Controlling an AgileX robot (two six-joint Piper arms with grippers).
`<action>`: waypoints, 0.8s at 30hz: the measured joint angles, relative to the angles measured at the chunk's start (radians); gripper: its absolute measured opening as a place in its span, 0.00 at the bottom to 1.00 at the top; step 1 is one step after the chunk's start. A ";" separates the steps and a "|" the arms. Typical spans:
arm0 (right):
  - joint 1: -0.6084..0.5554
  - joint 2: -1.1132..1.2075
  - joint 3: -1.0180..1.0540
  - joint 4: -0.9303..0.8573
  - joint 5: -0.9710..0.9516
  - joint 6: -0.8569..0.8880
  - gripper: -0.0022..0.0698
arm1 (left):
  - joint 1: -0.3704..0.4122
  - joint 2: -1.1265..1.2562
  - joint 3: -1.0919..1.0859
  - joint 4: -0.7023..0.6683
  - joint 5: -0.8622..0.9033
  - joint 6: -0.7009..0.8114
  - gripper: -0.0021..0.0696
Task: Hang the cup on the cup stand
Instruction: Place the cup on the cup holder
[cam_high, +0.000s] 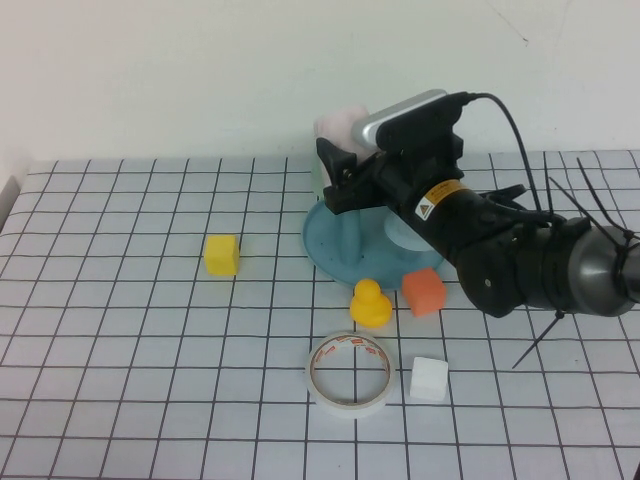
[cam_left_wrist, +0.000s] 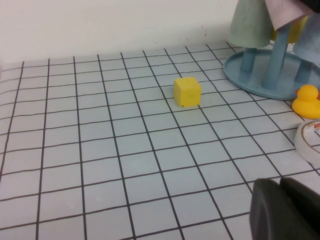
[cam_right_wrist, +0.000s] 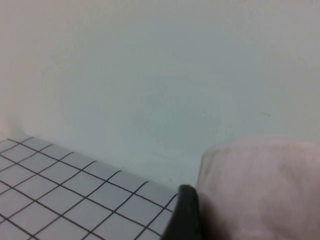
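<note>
The pale pink cup (cam_high: 340, 124) is upside down above the teal-blue cup stand (cam_high: 330, 248), at the top of a peg. My right gripper (cam_high: 342, 168) is open around it from the right. In the right wrist view the cup (cam_right_wrist: 260, 190) fills the lower corner beside one black finger (cam_right_wrist: 189, 215); the other finger is hidden. In the left wrist view the pink cup (cam_left_wrist: 282, 12) shows over the stand (cam_left_wrist: 260, 82). My left gripper (cam_left_wrist: 280, 186) is out of the high view; it is shut and empty, high over the table.
A mint green cup (cam_left_wrist: 250, 22) and a light blue cup (cam_left_wrist: 307, 42) hang on the stand. A yellow cube (cam_high: 221, 254), rubber duck (cam_high: 370, 303), orange cube (cam_high: 424, 291), tape ring (cam_high: 349, 373) and white cube (cam_high: 429, 379) lie on the grid mat.
</note>
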 joint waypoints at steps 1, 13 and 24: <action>0.000 0.000 0.000 0.000 0.007 0.000 0.85 | 0.000 0.000 0.000 0.000 0.000 0.000 0.03; 0.000 -0.089 0.000 0.004 0.285 0.055 0.85 | 0.000 0.000 0.000 0.000 0.000 0.000 0.03; 0.000 -0.122 0.000 0.004 0.398 0.071 0.85 | 0.000 0.000 0.000 0.000 0.000 0.000 0.03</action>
